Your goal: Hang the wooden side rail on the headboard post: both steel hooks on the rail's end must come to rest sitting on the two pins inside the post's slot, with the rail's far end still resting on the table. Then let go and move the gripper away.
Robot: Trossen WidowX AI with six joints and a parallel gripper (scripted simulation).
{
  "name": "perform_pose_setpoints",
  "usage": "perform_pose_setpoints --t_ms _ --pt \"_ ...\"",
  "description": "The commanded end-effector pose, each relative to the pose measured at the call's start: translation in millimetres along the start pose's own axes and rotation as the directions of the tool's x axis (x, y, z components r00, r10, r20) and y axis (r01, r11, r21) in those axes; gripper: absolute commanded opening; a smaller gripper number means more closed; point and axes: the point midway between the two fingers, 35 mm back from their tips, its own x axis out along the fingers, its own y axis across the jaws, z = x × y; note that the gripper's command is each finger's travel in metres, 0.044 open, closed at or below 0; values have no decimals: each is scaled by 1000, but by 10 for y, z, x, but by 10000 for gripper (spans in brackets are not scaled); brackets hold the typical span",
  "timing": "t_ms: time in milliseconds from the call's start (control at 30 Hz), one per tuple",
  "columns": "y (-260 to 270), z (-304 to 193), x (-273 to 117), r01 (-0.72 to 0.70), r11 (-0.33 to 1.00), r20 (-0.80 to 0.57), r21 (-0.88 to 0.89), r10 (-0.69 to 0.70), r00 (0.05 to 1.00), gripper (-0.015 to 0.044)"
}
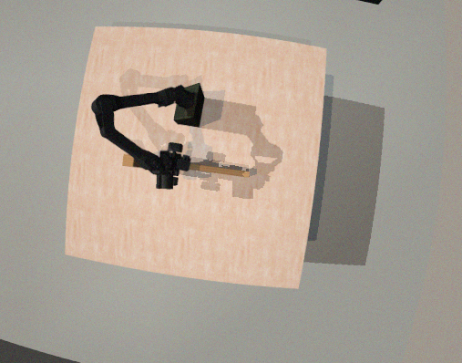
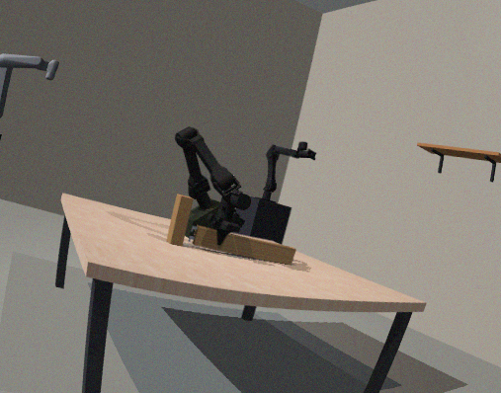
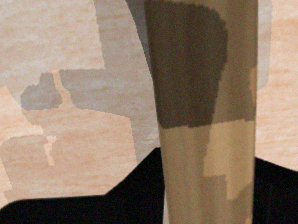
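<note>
Our arm [image 1: 129,145] [image 2: 204,153] is matte black all over, with long slender links and rounded, bulging joints. Just beside our claw [image 2: 224,236] sit stubby dark cylinders, clustered; farthest from it, our base merges into dark shapes. Our fingers look plain, flat black, angular-edged.

Top view: looks down from high above my table [image 1: 194,237] [image 2: 245,276], steeply, its frame slightly rotated; takes in the whole tabletop and floor around it. Exterior view: stands off beyond a table corner, a little above the tabletop, tilted, facing across to two walls; farther off than the wrist view. Wrist view: rides by my gripper [image 2: 221,237], very near, looking along my fingers at the rail [image 1: 221,171] [image 2: 260,248] [image 3: 185,165]. All three share the rail and some tabletop; top and exterior share my whole arm [image 1: 130,145] [image 2: 208,155].
</note>
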Motion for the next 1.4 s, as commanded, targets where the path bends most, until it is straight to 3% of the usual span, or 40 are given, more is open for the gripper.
perform_pose_setpoints --t_ms 0,1367 --pt "-47 -4 -61 20 1000 3 14 -20 1000 0" --pt "-46 -4 -130 20 1000 4 14 -20 1000 0"
